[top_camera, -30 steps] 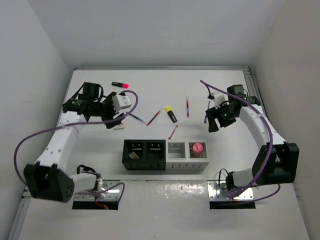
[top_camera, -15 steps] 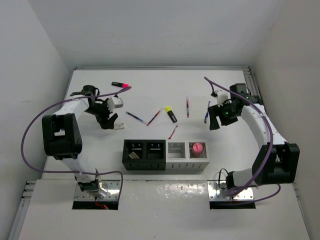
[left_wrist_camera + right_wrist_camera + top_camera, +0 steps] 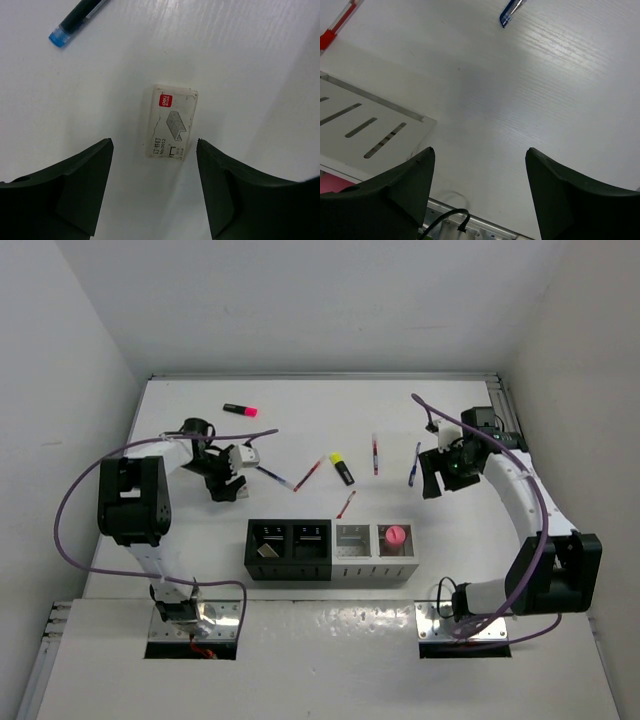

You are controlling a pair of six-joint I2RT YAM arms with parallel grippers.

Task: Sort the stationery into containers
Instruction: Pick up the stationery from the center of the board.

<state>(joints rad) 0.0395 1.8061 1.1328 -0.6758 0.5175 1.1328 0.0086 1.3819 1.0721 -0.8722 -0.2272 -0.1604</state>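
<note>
My left gripper [image 3: 153, 145] hovered, jaws apart, over the box [image 3: 173, 123] near the table's [image 3: 300, 410] left edge. The box lay between my jaws and slightly ahead, long axis along my reach, logo end away; closing would likely span its narrow width. My right gripper [image 3: 480, 155], jaws apart, stood near the right edge, a pen [image 3: 511, 12] ahead, well apart from the box.

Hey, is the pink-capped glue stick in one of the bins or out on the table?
In: the glue stick sits inside the rightmost light grey bin, pink cap up.
</note>
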